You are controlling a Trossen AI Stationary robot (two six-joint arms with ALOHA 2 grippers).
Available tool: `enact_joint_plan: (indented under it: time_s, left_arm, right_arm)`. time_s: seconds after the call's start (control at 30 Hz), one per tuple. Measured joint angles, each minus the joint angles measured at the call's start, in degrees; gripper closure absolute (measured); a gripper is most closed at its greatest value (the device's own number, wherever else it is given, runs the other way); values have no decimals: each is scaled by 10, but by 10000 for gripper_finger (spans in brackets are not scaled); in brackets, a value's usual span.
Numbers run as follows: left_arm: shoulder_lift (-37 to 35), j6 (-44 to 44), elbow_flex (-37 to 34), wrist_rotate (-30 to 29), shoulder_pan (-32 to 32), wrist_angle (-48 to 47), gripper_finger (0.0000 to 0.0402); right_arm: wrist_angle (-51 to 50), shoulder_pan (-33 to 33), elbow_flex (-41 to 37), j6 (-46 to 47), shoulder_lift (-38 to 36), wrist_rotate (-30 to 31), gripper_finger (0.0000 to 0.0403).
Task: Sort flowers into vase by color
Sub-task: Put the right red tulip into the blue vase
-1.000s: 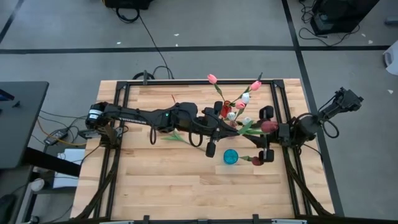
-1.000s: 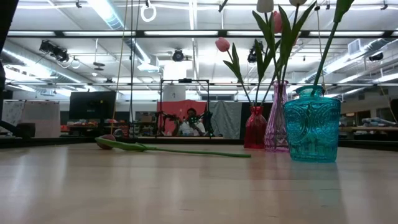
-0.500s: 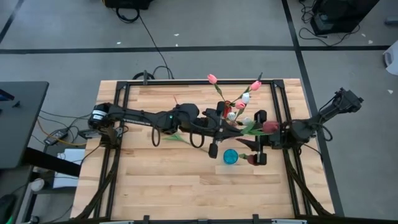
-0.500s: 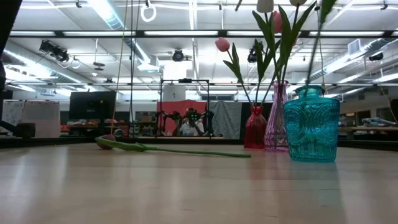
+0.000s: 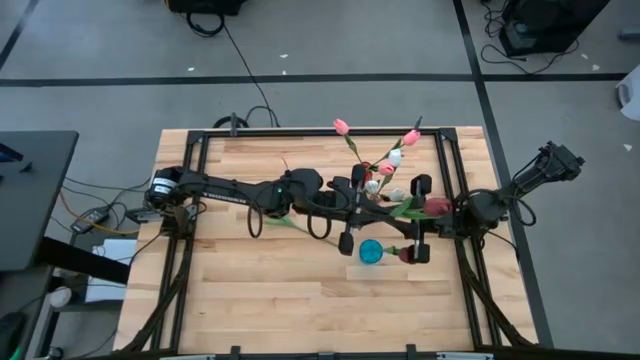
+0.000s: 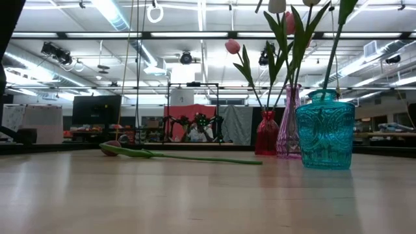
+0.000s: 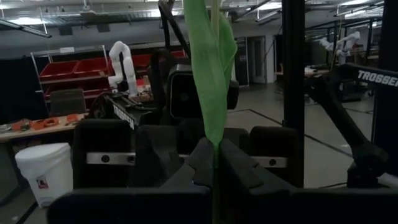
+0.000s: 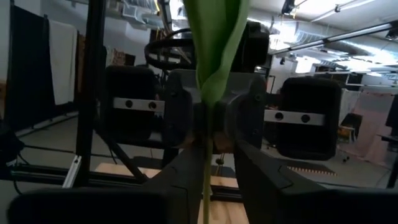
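A dark maroon tulip, head [image 5: 437, 204] and green leaf [image 5: 400, 208], stands upright in the air between my two grippers, which face each other above the table's right half. My left gripper [image 5: 378, 212] is shut on its stem. My right gripper [image 5: 402, 218] is open, with one finger on either side of the same stem [image 8: 205, 174]. The teal vase [image 5: 371, 251] stands just nearer than them and holds another maroon tulip [image 5: 410, 257]. The low view shows only the lower tip of the held tulip's stem, not the grippers. My left gripper pinches the tulip's thin stem [image 7: 214, 157] between its two fingers, just below the base of the long leaf [image 7: 208, 68]. The fingers come level from the table's left and lie across the stem. The tulip stands upright, lifted clear of the table.
A red vase [image 6: 266, 133] and a pink vase [image 6: 290, 120] stand behind the teal vase [image 6: 325, 130] and hold pink and white tulips [image 5: 394, 157]. One more tulip [image 6: 175, 156] lies flat on the table under my left arm. Metal frame rails run along the table's edges.
My right gripper has gone toward the table's left edge, closer to my left gripper and the held stem. My left gripper has shifted a little toward the right and near edges with the tulip, which stays upright.
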Motion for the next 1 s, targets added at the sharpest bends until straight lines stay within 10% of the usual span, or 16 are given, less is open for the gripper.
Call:
enact_joint_plan:
  time_s: [0.63,1.0]
  left_arm:
    - [0,0,0,6,0,6,380]
    - [-29,39,0,13,1,-32,242]
  right_arm:
    - [-1,-3,0,-4,0,-11,398]
    - [1,9,0,19,-32,-8,398]
